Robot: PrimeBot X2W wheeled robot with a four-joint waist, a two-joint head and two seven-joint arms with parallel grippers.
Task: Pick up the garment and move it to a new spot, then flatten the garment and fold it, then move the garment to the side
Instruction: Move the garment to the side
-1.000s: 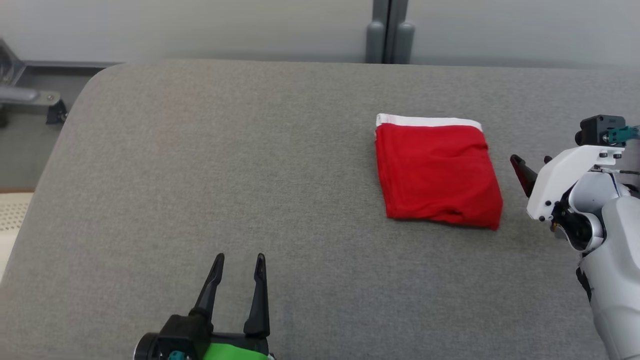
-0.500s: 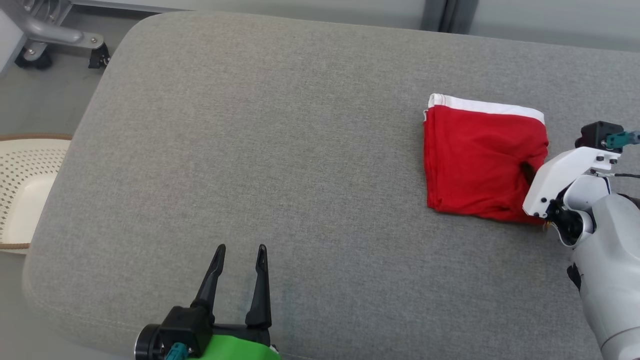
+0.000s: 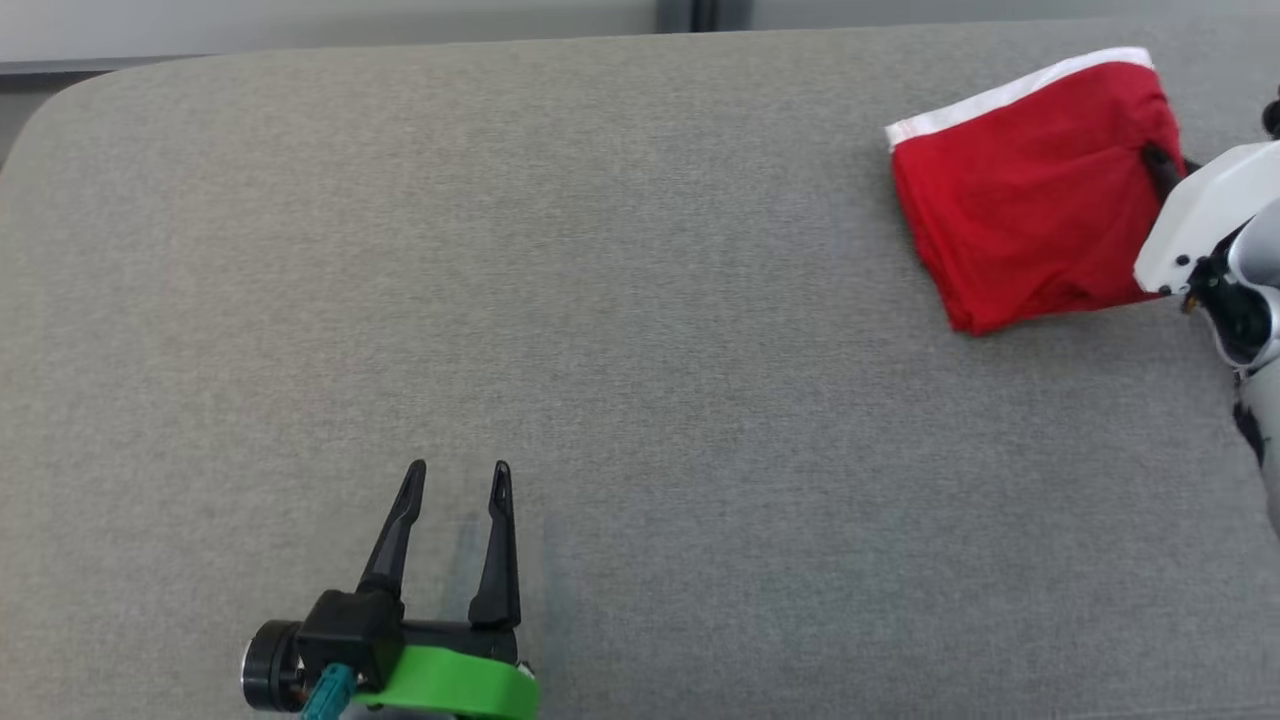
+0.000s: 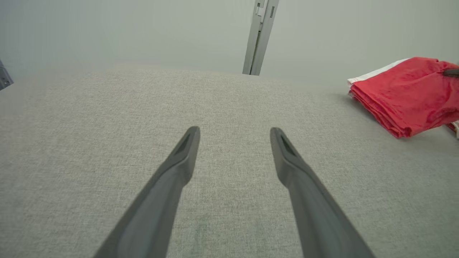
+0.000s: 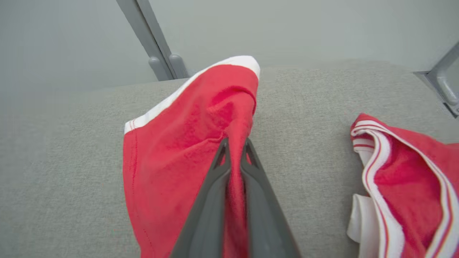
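The right gripper (image 5: 235,143) had its two fingers nearly closed on a pinched ridge of the folded red garment (image 3: 1030,190), which lay on the grey padded surface (image 3: 600,300) ahead and to the left of those fingers. The garment sat skewed (in the head view), its white waistband edge on the far side and slanting upward toward the gripping fingers. The left gripper (image 3: 455,475) hung spread wide and empty, the garment well off to its right. A second red garment (image 5: 405,186) lay beside the right gripper's right.
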